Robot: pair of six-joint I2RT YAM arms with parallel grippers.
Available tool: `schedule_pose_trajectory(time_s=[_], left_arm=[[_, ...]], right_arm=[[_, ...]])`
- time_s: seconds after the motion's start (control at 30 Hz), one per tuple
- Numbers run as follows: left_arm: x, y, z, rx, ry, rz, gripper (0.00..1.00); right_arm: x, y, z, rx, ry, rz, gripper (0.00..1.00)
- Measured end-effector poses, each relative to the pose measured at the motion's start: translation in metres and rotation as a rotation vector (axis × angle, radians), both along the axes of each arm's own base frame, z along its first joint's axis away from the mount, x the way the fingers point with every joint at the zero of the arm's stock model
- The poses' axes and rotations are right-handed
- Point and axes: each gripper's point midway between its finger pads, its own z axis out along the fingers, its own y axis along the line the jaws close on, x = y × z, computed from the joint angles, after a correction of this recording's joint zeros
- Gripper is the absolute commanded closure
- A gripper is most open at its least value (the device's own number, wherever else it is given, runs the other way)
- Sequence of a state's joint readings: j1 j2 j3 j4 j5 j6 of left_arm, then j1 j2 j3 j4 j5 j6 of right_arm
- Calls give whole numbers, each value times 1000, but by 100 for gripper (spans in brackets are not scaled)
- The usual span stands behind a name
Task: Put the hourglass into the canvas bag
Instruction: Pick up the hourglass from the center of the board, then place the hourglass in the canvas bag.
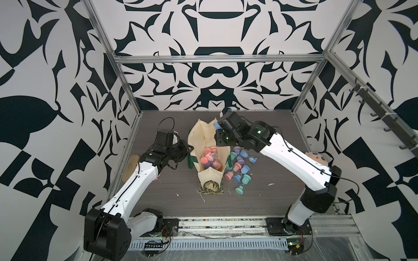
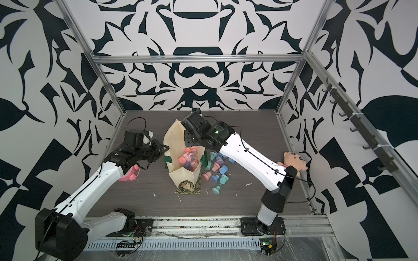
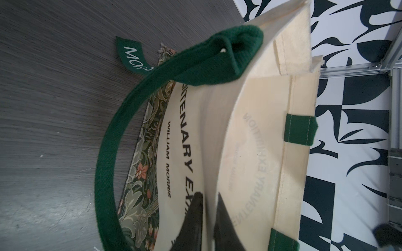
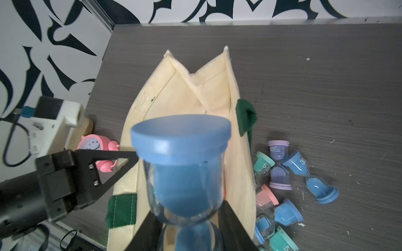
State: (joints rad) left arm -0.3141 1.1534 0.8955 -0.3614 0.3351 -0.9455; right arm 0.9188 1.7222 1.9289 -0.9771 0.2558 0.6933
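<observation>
My left gripper (image 3: 208,195) pinches canvas bag (image 3: 261,134) wall, spreading mouth | right gripper (image 4: 188,211) clamps blue hourglass (image 4: 180,134), centre frame, for drop.

Open bag mid-surface, an arm at either side.
A cream canvas bag (image 2: 175,140) with dark green strap handles stands open on the grey wood-grain surface (image 2: 248,140), with pastel hourglasses (image 2: 188,159) inside. More pastel hourglasses (image 2: 218,172) lie heaped at its 3 o'clock. The left tool (image 2: 165,148) is at its 9 o'clock rim and the right tool (image 2: 187,136) hangs over its 12 o'clock end. A pink alarm clock (image 2: 130,175) sits at 8 o'clock.
</observation>
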Motion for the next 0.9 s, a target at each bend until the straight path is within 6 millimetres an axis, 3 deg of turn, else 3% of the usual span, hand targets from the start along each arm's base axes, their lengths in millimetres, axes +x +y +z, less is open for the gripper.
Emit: schedule_pose_trajectory(time_s=[0.33, 0.6, 0.63, 0.73, 0.9], left_arm=[[0, -1, 1, -4, -5, -3, 88], [0, -1, 2, -4, -8, -3, 88], [0, -1, 2, -4, -8, -3, 87], [0, -1, 2, -3, -10, -4, 86], [0, -1, 2, -2, -11, -5, 81]], right_arm=[[32, 38, -69, -161, 116, -45, 100], [41, 35, -127, -294, 214, -93, 100], [42, 33, -134, -306, 228, -101, 96], [45, 29, -145, -321, 255, -119, 69], [48, 27, -143, -309, 254, -129, 43]])
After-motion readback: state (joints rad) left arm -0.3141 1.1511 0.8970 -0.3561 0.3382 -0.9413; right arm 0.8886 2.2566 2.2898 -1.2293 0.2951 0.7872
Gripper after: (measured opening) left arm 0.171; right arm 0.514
